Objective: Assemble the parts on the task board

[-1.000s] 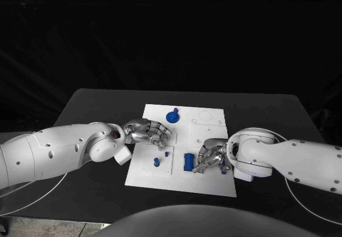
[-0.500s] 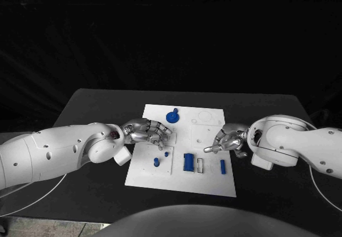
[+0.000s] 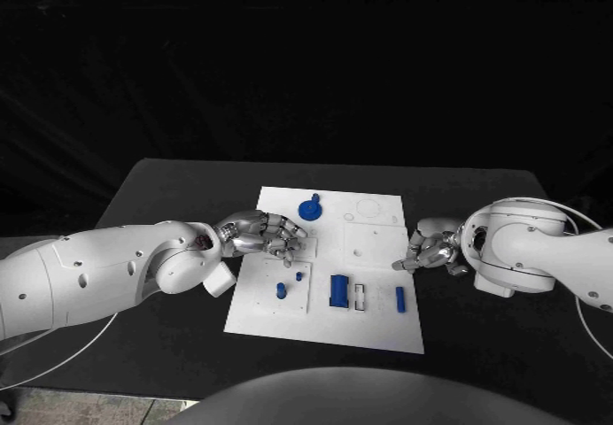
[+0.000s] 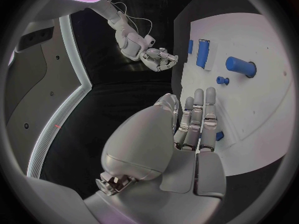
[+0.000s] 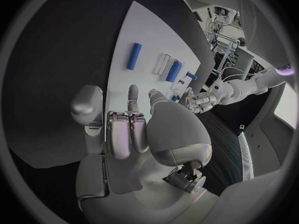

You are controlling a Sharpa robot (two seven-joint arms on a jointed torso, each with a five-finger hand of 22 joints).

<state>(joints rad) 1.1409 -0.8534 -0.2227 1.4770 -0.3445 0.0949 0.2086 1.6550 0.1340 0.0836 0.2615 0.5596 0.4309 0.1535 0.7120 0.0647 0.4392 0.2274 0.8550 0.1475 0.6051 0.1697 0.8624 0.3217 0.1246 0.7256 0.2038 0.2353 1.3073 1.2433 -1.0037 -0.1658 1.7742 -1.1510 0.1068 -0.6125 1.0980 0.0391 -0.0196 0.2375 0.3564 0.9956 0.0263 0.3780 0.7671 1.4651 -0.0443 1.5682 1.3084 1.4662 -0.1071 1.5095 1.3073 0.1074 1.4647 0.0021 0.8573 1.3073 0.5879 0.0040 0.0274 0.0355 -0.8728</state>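
At the task board's [image 3: 375, 237] right edge the right hand [image 3: 432, 248] hovers, fingers curled, holding nothing. The left hand [image 3: 265, 235] hovers over its left part, fingers partly open, empty. Blue parts [image 3: 338, 290] lie near the board's front edge.

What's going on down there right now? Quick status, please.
Left hand hovers over task board, empty. Right hand at board's edge, empty. Blue parts loose. Nothing blocking.
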